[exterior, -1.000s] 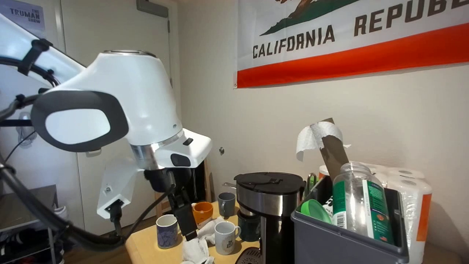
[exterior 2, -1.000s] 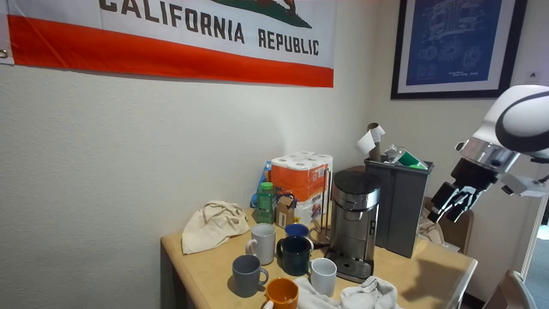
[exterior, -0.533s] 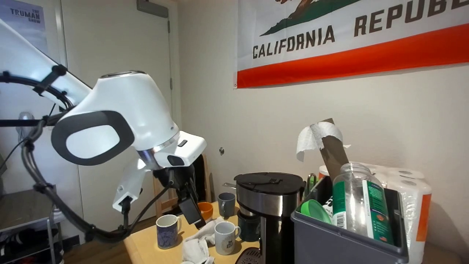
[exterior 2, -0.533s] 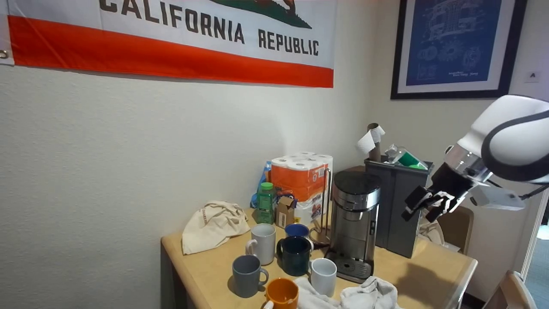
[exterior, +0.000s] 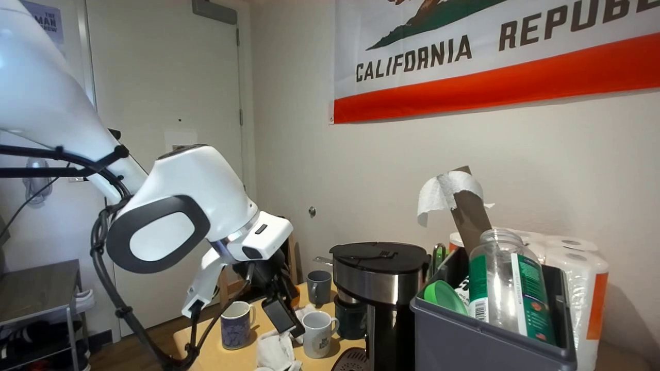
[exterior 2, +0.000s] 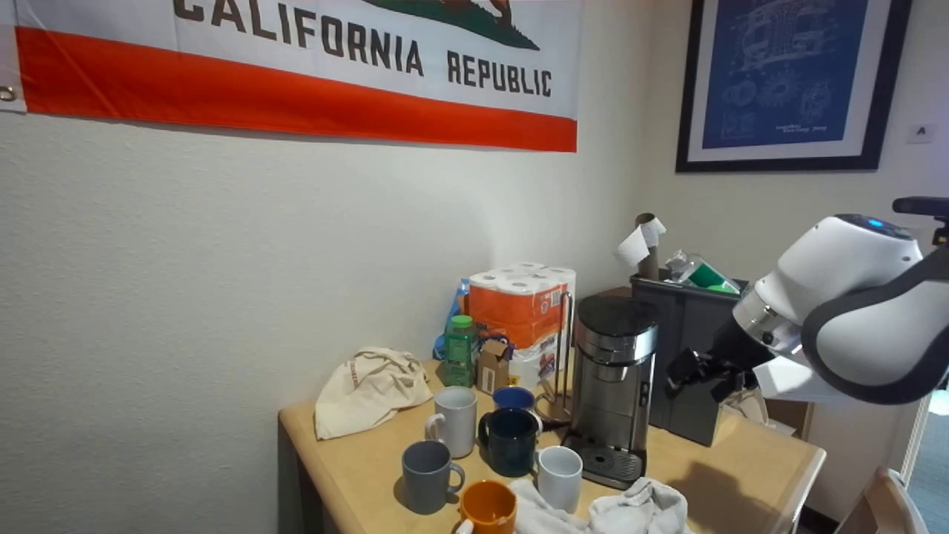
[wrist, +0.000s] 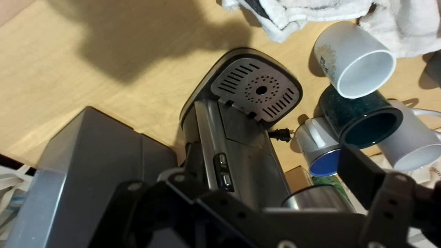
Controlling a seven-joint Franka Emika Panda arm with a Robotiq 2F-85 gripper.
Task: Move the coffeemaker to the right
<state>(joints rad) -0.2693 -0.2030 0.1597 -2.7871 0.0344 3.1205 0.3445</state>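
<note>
The coffeemaker (exterior 2: 614,371), black and silvery with a round top, stands upright on the table. It also shows in an exterior view (exterior: 381,283) and from above in the wrist view (wrist: 241,151), with its drip tray toward the top. My gripper (exterior 2: 697,387) is open and empty, above the table on the side of the coffeemaker away from the mugs, apart from it in that exterior view. In the wrist view my gripper (wrist: 272,186) has its jaws wide apart, with the coffeemaker's upper body and a silvery cylinder showing between them. The coffeemaker's top is hidden there.
A tall grey bin (exterior 2: 689,311) stands close behind the coffeemaker. A white mug (exterior 2: 560,478), a dark green mug (exterior 2: 510,441) and several others stand on its opposite side. A white towel (exterior 2: 641,508) lies before it. Paper rolls (exterior 2: 515,311) stand behind.
My gripper has come down and moved toward the coffeemaker, tilting more toward level. The coffeemaker, the mugs and the bin have not moved.
</note>
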